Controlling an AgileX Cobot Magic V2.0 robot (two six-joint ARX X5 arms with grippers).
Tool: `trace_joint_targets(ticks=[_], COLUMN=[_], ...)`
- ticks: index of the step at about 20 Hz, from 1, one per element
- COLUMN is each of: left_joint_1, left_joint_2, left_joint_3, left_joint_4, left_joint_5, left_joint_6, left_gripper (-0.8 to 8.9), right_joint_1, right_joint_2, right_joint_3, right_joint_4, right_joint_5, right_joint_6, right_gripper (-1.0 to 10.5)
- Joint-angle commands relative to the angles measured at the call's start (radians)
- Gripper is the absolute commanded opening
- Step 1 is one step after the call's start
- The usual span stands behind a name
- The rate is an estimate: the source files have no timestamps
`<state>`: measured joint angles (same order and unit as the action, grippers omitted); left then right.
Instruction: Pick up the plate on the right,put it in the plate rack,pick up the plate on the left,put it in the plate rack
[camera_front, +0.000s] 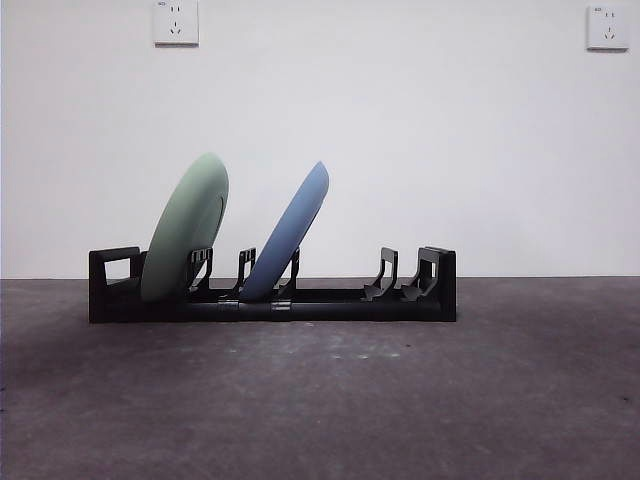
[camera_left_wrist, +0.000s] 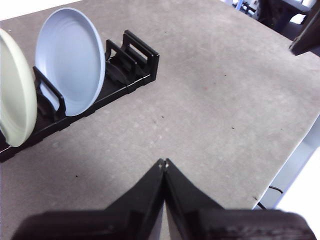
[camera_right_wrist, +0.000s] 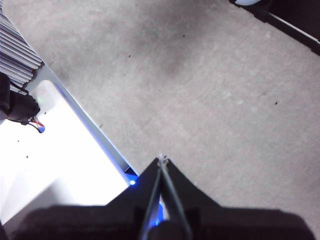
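Note:
The long black plate rack (camera_front: 330, 302) stands across the table and holds two plates, both leaning to the right. A pale green plate (camera_front: 185, 228) sits in its left slots and a light blue plate (camera_front: 290, 230) in the slots near the middle. The left wrist view shows the same rack (camera_left_wrist: 135, 55) with the blue plate (camera_left_wrist: 70, 60) and the green plate (camera_left_wrist: 15, 95). My left gripper (camera_left_wrist: 164, 162) is shut and empty, well back from the rack over bare table. My right gripper (camera_right_wrist: 161, 159) is shut and empty near the table's edge. The rack's end (camera_right_wrist: 290, 20) shows far off.
The grey table (camera_front: 320, 400) runs to an edge close to my right gripper, with a white lit base (camera_right_wrist: 55, 150) beyond it. Two wall sockets (camera_front: 176, 22) sit on the white wall behind. The rack's right slots (camera_front: 410, 275) hold nothing.

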<state>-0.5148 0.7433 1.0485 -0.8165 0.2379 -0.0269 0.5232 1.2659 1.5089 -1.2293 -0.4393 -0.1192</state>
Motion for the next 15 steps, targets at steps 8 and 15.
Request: trace_joint_targets(ticks=[8,15], left_joint_1=[-0.001,0.001], left_joint_2=[0.023,0.048], left_joint_3=[-0.002,-0.002], left_joint_4=[0.004,0.044], left_joint_5=[-0.058,-0.16], left_joint_6=[0.049,0.129], left_gripper=[-0.03,-0.03], right_joint_1=[0.0,0.0], right_joint_2=[-0.001,-0.001], right_joint_3=[-0.01,-0.01], right_joint_4=[0.095,0.167], right_joint_5=[0.231,0.355], right_joint_6=[0.007,0.008], right_gripper=[0.0,0.0])
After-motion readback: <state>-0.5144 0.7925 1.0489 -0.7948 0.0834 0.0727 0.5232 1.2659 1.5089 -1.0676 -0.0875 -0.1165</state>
